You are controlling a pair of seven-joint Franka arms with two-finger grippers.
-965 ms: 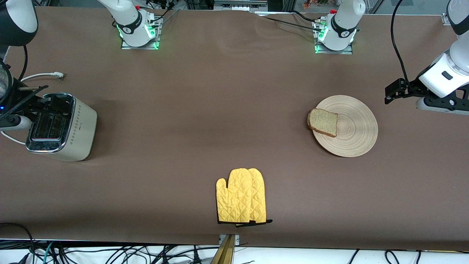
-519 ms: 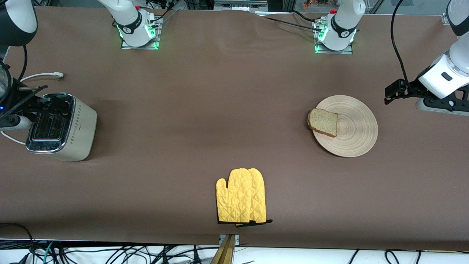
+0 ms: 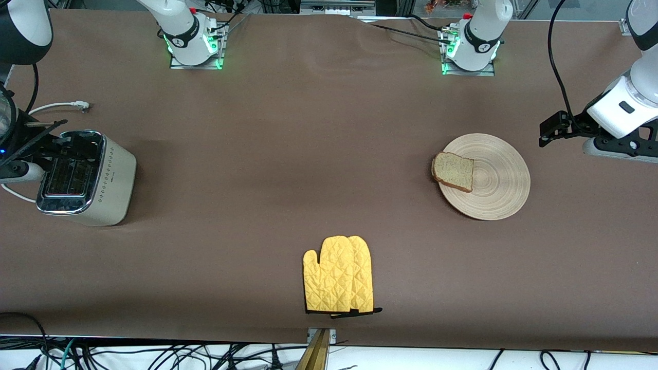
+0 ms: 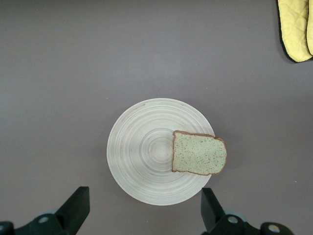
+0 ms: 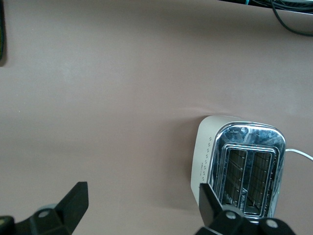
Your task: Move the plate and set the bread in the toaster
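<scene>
Over the last second neither arm has shifted, and the plate, bread, toaster and mitt have not moved at all. I read that as the very start of the task, with no contact made yet.

Take the plate (image 3: 486, 176) as the landmark. The slice of bread (image 3: 453, 171) lies on it, overhanging the rim on the side toward the right arm's end of the table. The left gripper (image 4: 144, 215) hangs in the air just off the plate's rim toward the left arm's end, fingers spread wide and holding nothing; its wrist view looks straight down on plate and bread. The toaster (image 3: 85, 177) stands well apart from the plate, at the right arm's end, both slots empty and its white cord (image 3: 56, 107) trailing off. The right gripper (image 5: 142, 210) waits above the toaster, jaws likewise spread and empty.

A yellow quilted oven mitt (image 3: 338, 275) lies nearer the front camera than the plate, roughly between plate and toaster.

The surface is a smooth brown table covering (image 3: 308, 128), faintly rippled. Around it, cables crowd the floor at the table's near edge, and both arm bases glow green.
</scene>
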